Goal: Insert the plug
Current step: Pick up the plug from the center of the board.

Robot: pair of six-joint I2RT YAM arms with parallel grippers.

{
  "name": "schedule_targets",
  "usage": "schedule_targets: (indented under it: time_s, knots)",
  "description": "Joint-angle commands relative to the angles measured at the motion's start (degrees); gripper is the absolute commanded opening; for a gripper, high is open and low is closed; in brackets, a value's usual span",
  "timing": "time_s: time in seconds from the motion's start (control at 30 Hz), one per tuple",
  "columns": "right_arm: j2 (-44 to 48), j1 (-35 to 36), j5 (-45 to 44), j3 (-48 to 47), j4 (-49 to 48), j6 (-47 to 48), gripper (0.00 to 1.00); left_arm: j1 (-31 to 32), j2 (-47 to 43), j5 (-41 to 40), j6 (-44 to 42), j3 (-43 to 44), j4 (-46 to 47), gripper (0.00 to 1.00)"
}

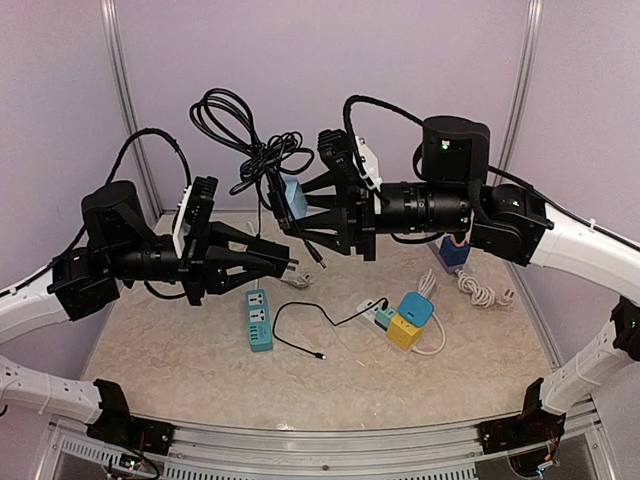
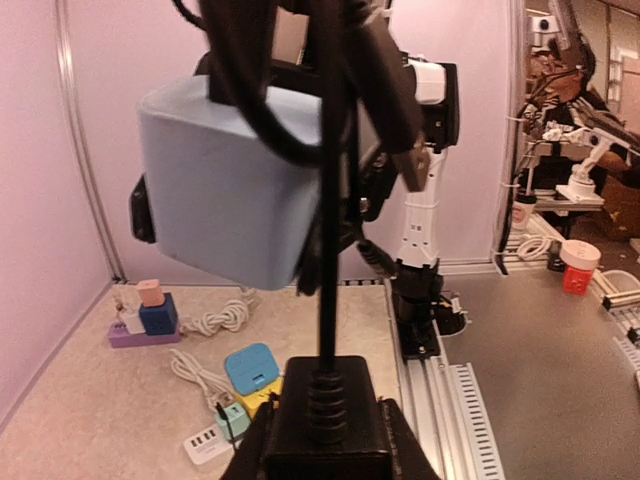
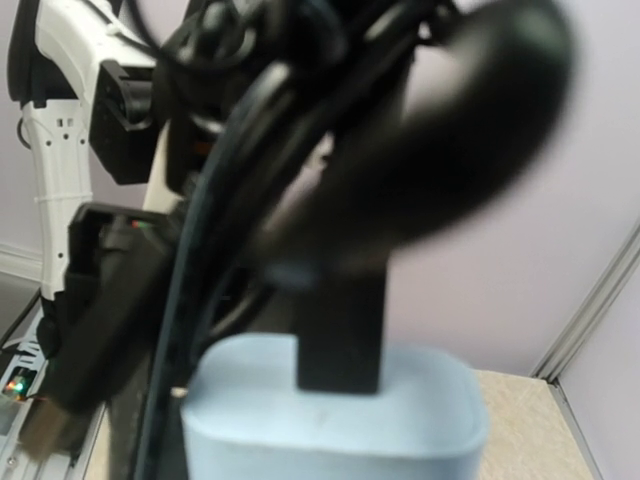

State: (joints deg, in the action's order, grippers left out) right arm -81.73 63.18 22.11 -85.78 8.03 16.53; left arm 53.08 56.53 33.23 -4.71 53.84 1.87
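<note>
Left gripper (image 1: 286, 264) is clamped on the black plug (image 2: 325, 415), aloft and near the pale blue socket cube (image 2: 225, 190) that your right gripper (image 1: 293, 208) grips above the worktop (image 1: 180, 370). You're aligning, as I judge it. Next, square the plug to a socket face and push straight in.

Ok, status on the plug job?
Left hand gripping black plug. Right hand holding blue adapter aloft. Plug not in yet; tangled cable hangs around adapter.

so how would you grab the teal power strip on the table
Pinch the teal power strip across its two long edges near the middle, coming straight down from above: it lies flat, sockets up, long and narrow. A thin black cable curls close beside it, so keep clear.
</note>
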Motion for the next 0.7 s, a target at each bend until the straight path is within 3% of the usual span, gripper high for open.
schedule_targets:
  time_s: [0.0, 0.17, 0.33, 0.67]
  knots:
    - [0.1, -0.8, -0.8, -2.3, -1.6, -0.7, 0.00, 0.4, -0.5, 0.4, -0.9, 1.3, -1.3, 0.00]
    - [-0.8, -2.1, -7.9, -0.8, 0.0, -1.2, 0.00, 0.4, -4.9, -3.7, -0.5, 0.6, -1.6, 0.00]
    - [-4.4, -4.3, -21.1, 3.2, 0.0, -1.6, 0.00, 1.1, -12.7, -11.6, 0.8, 1.8, -0.3, 0.00]
    - [-12.3, -4.4, -24.2, 10.6, -3.9, -6.6, 0.00, 1.6, -13.8, -26.9, -1.6, 12.2, -3.6, 0.00]
